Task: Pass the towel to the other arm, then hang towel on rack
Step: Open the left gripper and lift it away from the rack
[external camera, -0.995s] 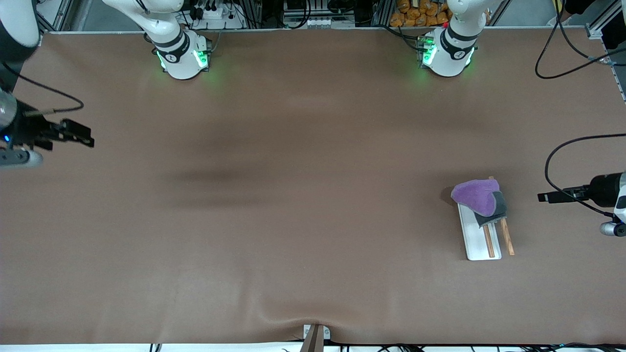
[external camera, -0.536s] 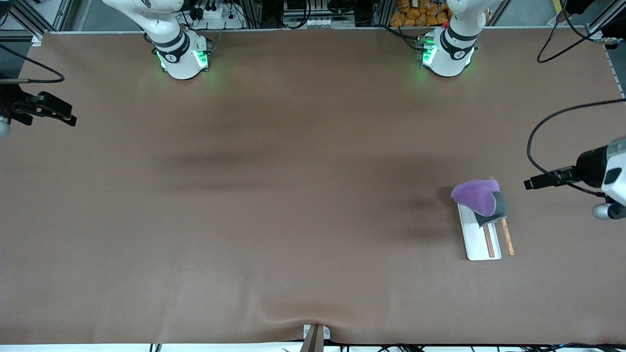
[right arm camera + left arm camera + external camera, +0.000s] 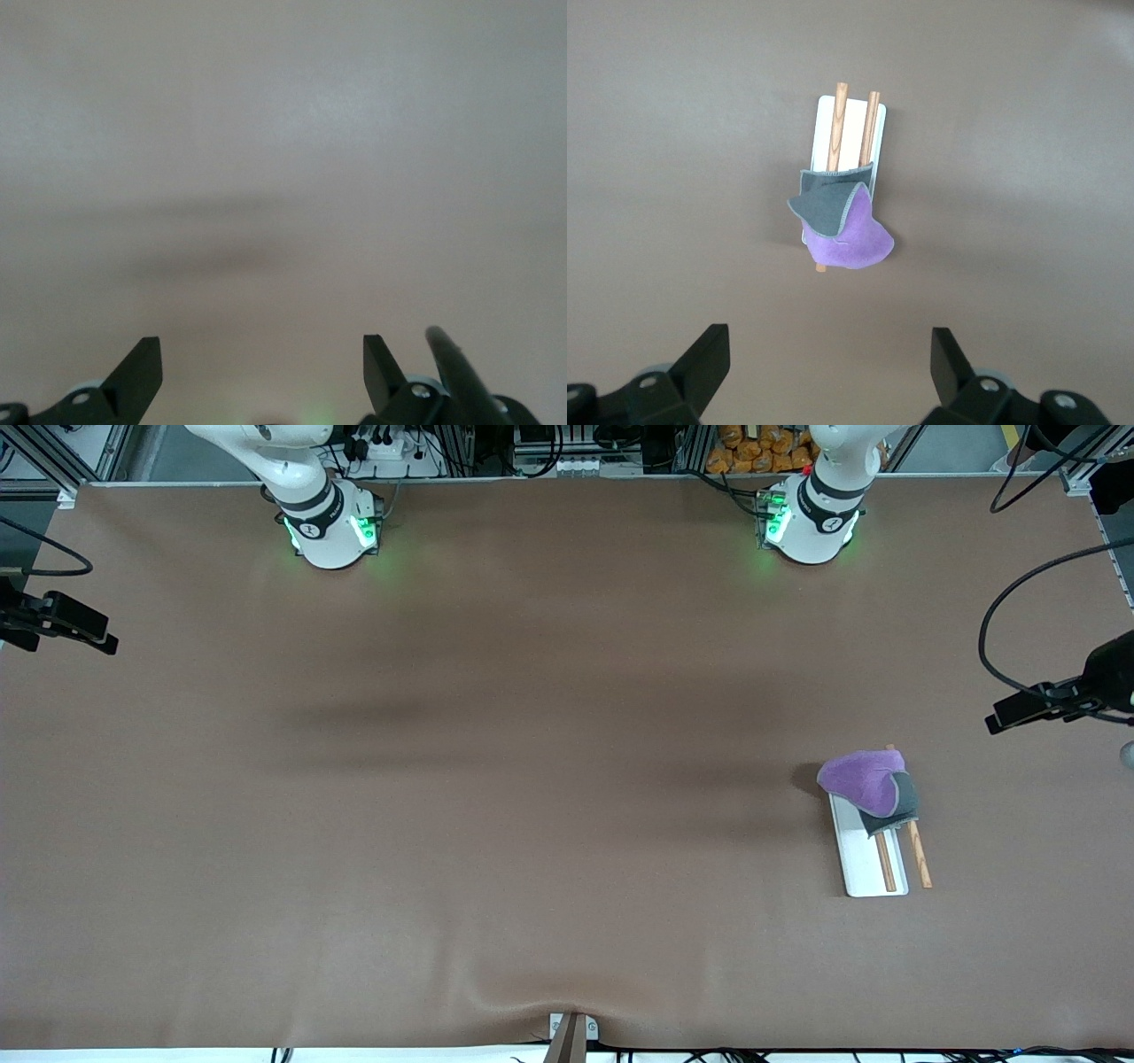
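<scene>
The purple towel [image 3: 864,778] with its dark grey reverse [image 3: 904,797] lies draped over one end of the rack [image 3: 864,868], whose two brown rods [image 3: 886,861] stick out from under it above the white base. The left wrist view looks down on the towel [image 3: 850,241] and the rack [image 3: 824,128]. My left gripper [image 3: 1001,720] hangs open and empty over bare table beside the rack, toward the left arm's end; its jaws stand wide apart [image 3: 830,341]. My right gripper [image 3: 102,640] is open and empty over the table's edge at the right arm's end [image 3: 263,350].
Both arm bases [image 3: 332,527] [image 3: 811,522] stand along the table's edge farthest from the front camera. A black cable [image 3: 1019,602] loops over the table by the left gripper. A small metal bracket [image 3: 571,1032] sits at the edge nearest the front camera.
The left gripper has drawn away from the rack toward the left arm's end of the table. The right gripper has pulled back to the right arm's end. Towel and rack have not moved.
</scene>
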Available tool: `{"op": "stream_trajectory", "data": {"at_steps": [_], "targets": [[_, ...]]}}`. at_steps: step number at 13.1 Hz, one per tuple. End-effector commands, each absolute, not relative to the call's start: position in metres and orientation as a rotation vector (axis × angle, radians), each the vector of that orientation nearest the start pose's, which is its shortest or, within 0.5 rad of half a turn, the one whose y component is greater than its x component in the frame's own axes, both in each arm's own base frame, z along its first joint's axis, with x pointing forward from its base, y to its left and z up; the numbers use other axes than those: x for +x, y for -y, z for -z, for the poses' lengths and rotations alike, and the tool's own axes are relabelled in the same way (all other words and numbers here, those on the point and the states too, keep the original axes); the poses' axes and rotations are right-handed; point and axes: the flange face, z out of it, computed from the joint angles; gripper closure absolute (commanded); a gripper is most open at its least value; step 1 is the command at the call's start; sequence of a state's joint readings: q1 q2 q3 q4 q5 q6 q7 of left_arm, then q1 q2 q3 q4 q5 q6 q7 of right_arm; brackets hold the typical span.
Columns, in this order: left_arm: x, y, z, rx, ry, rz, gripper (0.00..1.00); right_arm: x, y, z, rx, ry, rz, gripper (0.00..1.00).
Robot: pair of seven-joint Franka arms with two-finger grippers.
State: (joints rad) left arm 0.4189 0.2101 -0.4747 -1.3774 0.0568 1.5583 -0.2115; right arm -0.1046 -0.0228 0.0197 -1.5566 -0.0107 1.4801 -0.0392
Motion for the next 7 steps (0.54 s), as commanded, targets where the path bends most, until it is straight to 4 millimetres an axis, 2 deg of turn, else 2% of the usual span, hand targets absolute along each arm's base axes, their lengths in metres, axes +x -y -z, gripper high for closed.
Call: {"op": "stream_trajectory", "data": {"at_steps": [1, 3, 4, 5, 7], "targets": [[0.595, 0.006, -0.633, -3.152, 0.213, 0.040, 0.00, 0.531, 0.046, -0.653, -3.148, -0.052, -0.030, 0.00], [0.587, 0.028, -0.639, -3.126, 0.190, 0.033, 0.00, 0.531, 0.046, -0.656, -3.148, -0.020, -0.023, 0.00], [0.585, 0.019, -0.639, -3.121, 0.179, 0.013, 0.00, 0.531, 0.045, -0.656, -3.147, -0.020, -0.022, 0.00], [0.581, 0.026, -0.641, -3.117, 0.099, 0.015, 0.00, 0.531, 0.046, -0.656, -3.142, -0.024, -0.022, 0.00], [0.569, 0.035, -0.643, -3.108, 0.083, 0.008, 0.00, 0.531, 0.047, -0.655, -3.139, -0.031, -0.026, 0.00]]}}
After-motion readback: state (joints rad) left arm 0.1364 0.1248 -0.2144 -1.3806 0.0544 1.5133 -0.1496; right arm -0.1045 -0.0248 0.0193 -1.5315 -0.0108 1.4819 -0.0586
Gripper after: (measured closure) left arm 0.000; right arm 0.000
